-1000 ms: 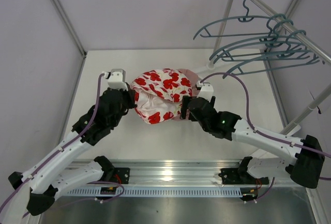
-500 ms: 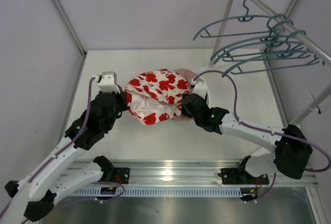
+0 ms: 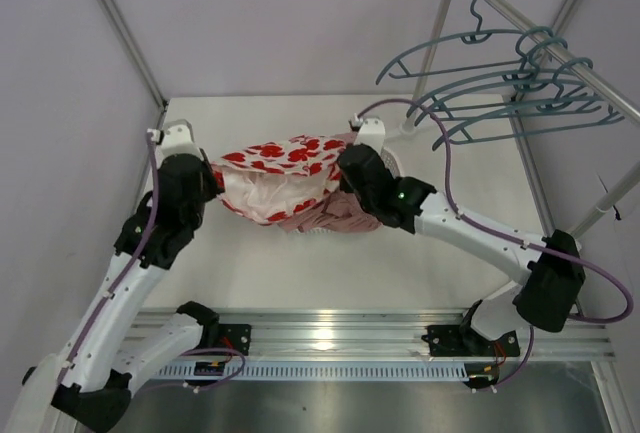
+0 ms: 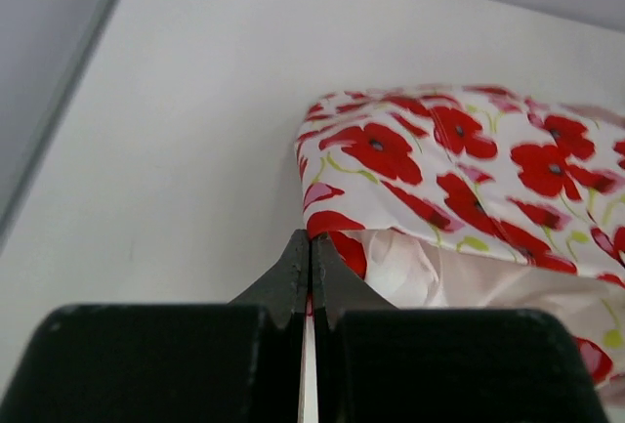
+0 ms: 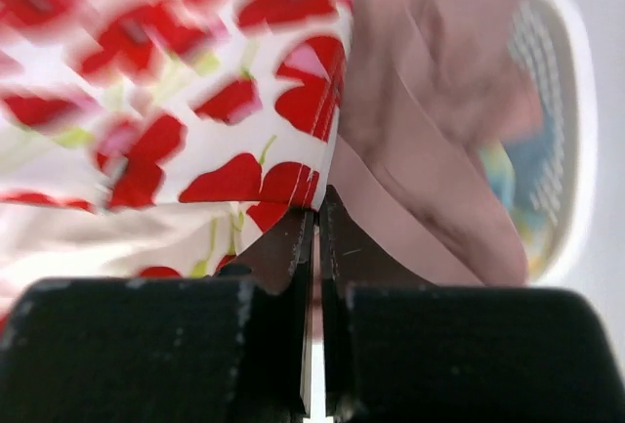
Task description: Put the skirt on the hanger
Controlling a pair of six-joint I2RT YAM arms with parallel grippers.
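Pickup step: left claw (image 4: 311, 247) and right claw (image 5: 317, 220) clamped on skirt (image 3: 285, 158) edges; next, carry to hanger (image 3: 472, 35), shedding pink garment (image 5: 420, 149).

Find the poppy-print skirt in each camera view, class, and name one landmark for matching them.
Top external: the skirt at centre, stretched wide.
Left wrist: right half.
Right wrist: upper left.
Landmark: the pink garment, beside it in top and right wrist views.

One skirt (image 3: 285, 158) spans two claws, the left claw (image 4: 311, 247) and the right claw (image 5: 316, 213). One pink garment (image 5: 430, 149) and one basket (image 5: 576, 130) lie just beside the right claw. At least four hangers (image 3: 540, 105) hang on one rail (image 3: 615, 100), well right of that claw; their overlap hides any more.
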